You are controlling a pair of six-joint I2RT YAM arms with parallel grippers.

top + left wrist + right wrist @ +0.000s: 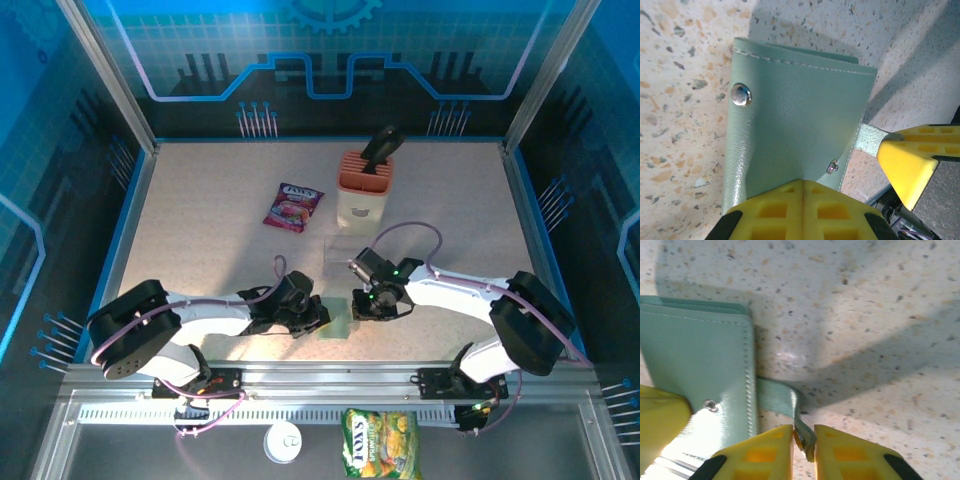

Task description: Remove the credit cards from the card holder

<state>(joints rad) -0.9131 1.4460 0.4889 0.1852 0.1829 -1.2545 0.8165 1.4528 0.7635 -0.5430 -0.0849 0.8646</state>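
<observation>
Yellow pads (770, 215) of the left gripper (802, 197) pressed flush together, resting on top of the card holder (800, 125)

Mint-green holder lies folded flat on the speckled table (200, 250), right between the two grippers and close in front of the arm bases, with a silver snap stud (741, 94) facing up. Over on the other side the right gripper (803, 440) has its pads just a sliver apart with the holder's little strap tab (777, 395) between them, and honestly can't tell if it's really pinching the tab or just bracketing it. Further back, well apart from all this, sit a purple snack packet (292, 207) and a peach slotted block (363, 185) with a dark handle (383, 145) sticking out
</observation>
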